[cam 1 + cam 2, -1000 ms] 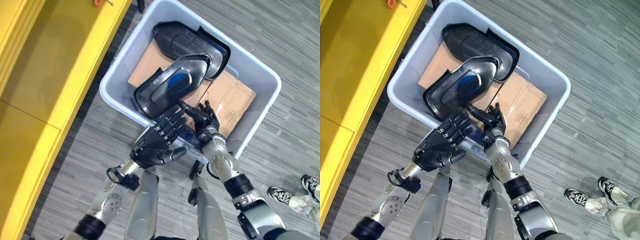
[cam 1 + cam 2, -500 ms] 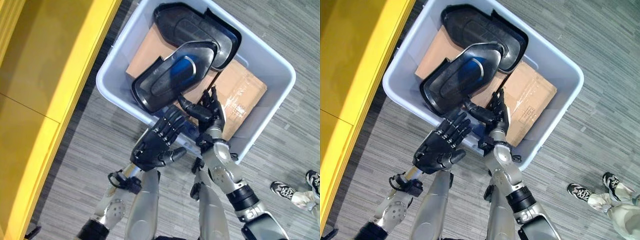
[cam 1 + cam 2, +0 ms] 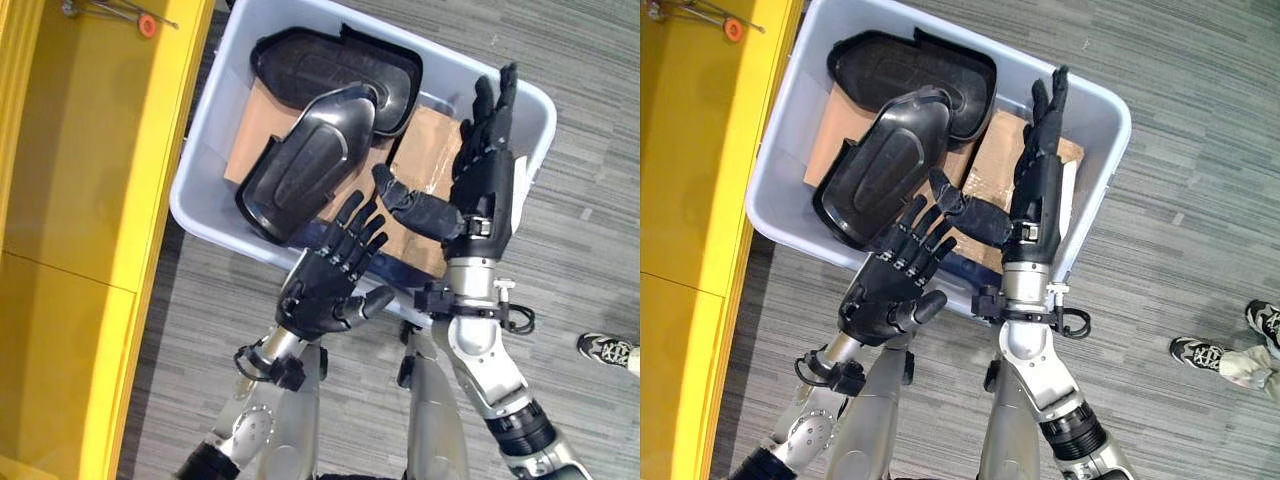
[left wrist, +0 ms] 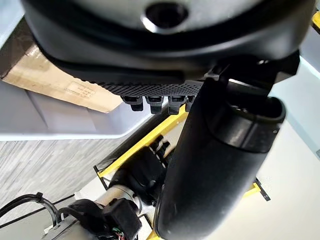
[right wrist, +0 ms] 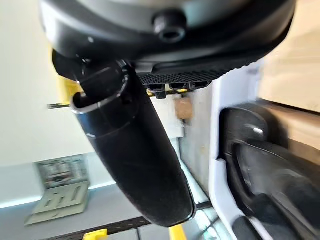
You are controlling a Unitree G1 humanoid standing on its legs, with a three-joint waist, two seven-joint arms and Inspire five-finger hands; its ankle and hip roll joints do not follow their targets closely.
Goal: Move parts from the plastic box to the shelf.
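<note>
A grey plastic box (image 3: 196, 160) stands on the floor with two black moulded parts inside. The nearer part (image 3: 305, 165) leans across the cardboard (image 3: 428, 150) lining the bottom; the other part (image 3: 335, 70) lies at the far end. My left hand (image 3: 325, 285) is open over the box's near rim, its straight fingers reaching up to the nearer part's lower edge. My right hand (image 3: 487, 165) is open and held flat above the box's right side, thumb (image 5: 135, 155) spread toward the middle, holding nothing. The right wrist view has a black part (image 5: 270, 175) past the box wall.
The yellow shelf (image 3: 90, 150) runs along the left, close to the box, with an orange-handled tool (image 3: 147, 25) lying on it. A person's shoe (image 3: 608, 350) is on the grey carpet at the right edge.
The view has shifted. My right hand has lifted away from the nearer part's lower edge and straightened up over the box's right side. The left hand stays open at the near rim.
</note>
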